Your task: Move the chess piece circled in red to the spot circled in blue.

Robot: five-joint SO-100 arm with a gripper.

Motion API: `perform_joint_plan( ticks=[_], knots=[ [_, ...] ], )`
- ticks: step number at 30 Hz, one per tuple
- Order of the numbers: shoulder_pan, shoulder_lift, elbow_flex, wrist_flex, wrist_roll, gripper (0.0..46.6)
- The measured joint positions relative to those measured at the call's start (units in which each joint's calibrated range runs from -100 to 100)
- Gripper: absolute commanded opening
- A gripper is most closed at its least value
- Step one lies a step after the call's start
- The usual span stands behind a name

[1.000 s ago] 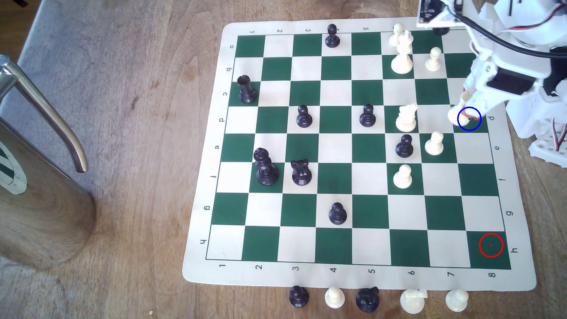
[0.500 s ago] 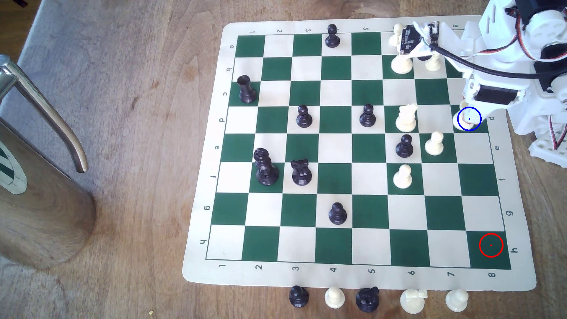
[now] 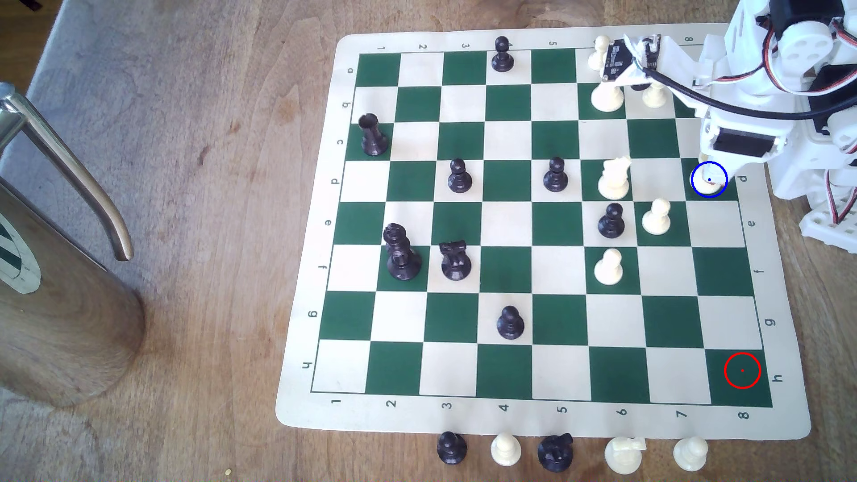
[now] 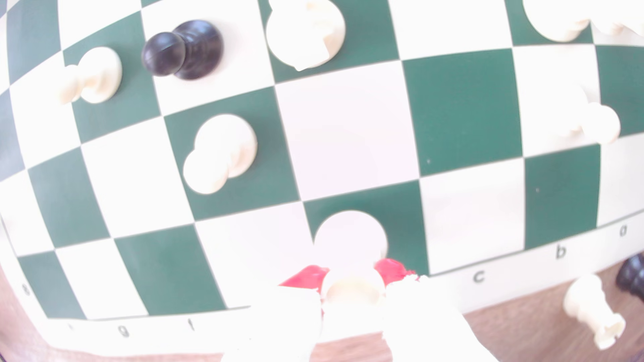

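Jaws: we see the gripper (image 3: 708, 178) reaching down with its two red-tipped fingers (image 4: 308, 275) closed snugly on the sides of the white rook (image 4: 352, 289), one on each side.
Rook: it sits right between the jaws; in the wrist view we look down at its notched top and its round base below.
Rook's place: we see its base (image 3: 707, 186) on the blue-ringed green square (image 3: 728, 194), under the jaw tips. We cannot tell if the base is flat on the board or a bit above it.
Red ring: the red-ringed green square (image 3: 742, 370) is well away from the jaws, at the board's corner.
White knight (image 3: 614, 178): it stands to the exterior view's left of the jaws, with one bare white square in between.
White pawn (image 3: 656, 217): it stands near the jaws, one row below and one square to the exterior view's left.
Black pawn (image 3: 611, 221): it stands just beside that white pawn, on the side farther from the jaws.
Chess board (image 3: 297, 417): we see it lying on the wooden table (image 3: 208, 139).
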Motion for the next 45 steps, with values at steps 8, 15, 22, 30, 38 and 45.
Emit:
perform_joint_plan(
  ticks=[8,15,22,30,38,45],
  knots=[
    [2.0,0.0,0.5,0.0,1.1,0.4],
    [3.9,3.4,0.6,-1.3,1.8,0.6],
    [4.3,3.3,0.6,-1.6,1.7,8.3],
    [4.3,2.7,1.7,-3.3,1.9,18.5],
    [4.3,2.8,1.7,-2.2,2.7,22.3],
    [5.8,2.5,1.7,1.3,4.5,23.7]
  ],
)
